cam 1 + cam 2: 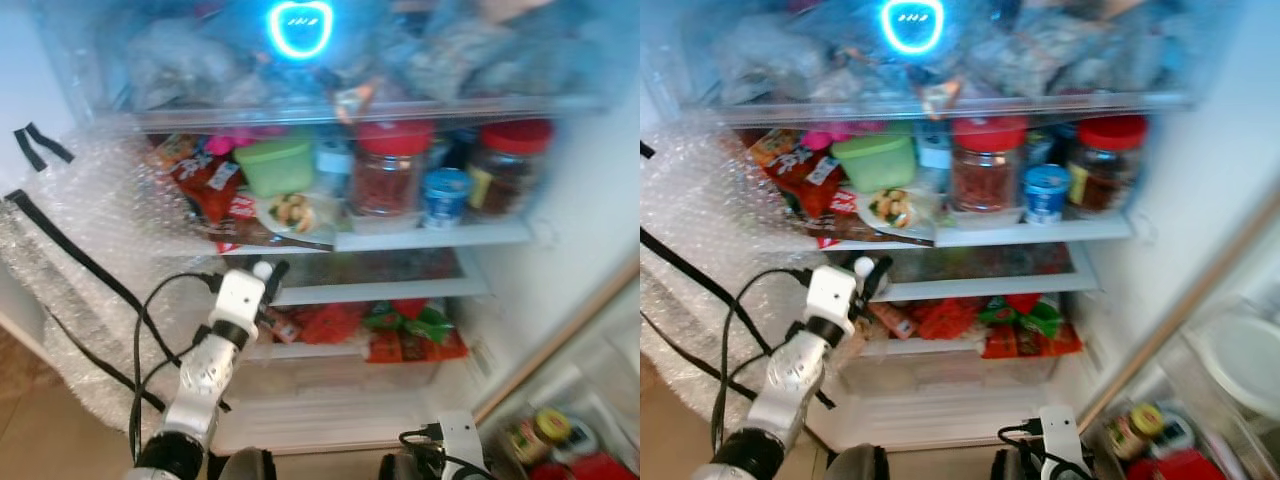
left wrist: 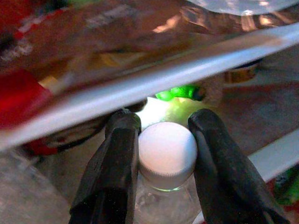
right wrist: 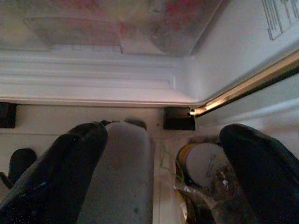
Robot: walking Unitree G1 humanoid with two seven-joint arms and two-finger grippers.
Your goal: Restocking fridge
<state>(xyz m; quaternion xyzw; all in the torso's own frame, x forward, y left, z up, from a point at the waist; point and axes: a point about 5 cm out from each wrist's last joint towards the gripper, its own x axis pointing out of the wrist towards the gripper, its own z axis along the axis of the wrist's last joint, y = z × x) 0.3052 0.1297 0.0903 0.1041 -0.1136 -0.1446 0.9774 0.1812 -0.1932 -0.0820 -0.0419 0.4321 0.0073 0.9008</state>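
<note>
The left gripper pinches a clear plastic bottle just below its smooth white ribbed cap, one black finger on each side of the neck. To seat it well, I would judge the bottle should stay level and slide under the white shelf edge just beyond the fingertips, keeping clear of the crinkly red snack packets farther in. Above that shelf stand a red-lidded glass jar and a matte green tub. The right gripper hangs low with fingers spread, a round-lidded jar in the door shelf beyond them.
</note>
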